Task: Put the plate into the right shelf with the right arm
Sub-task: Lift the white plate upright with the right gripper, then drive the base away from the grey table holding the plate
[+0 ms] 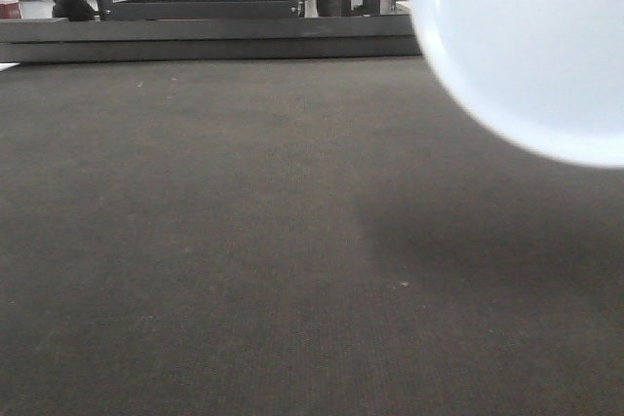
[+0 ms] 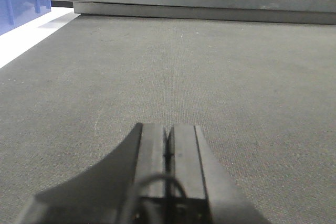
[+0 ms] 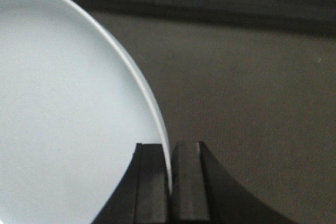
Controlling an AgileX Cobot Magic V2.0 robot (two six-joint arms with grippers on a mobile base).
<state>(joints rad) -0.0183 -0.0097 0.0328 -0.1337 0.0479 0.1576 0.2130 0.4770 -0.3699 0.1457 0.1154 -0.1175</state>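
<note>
The white plate (image 1: 531, 46) hangs in the air at the upper right of the front view, lifted off the dark mat and turned face-on to the camera. In the right wrist view the plate (image 3: 63, 108) fills the left side, and my right gripper (image 3: 169, 148) is shut on its rim, one finger on each side. My left gripper (image 2: 168, 129) is shut and empty, low over the mat. The right shelf is out of view.
A dark grey mat (image 1: 244, 241) covers the table. A low dark rail (image 1: 195, 41) runs along its far edge, with frames and racks behind it. A blue crate (image 2: 18, 1) stands at the far left of the left wrist view.
</note>
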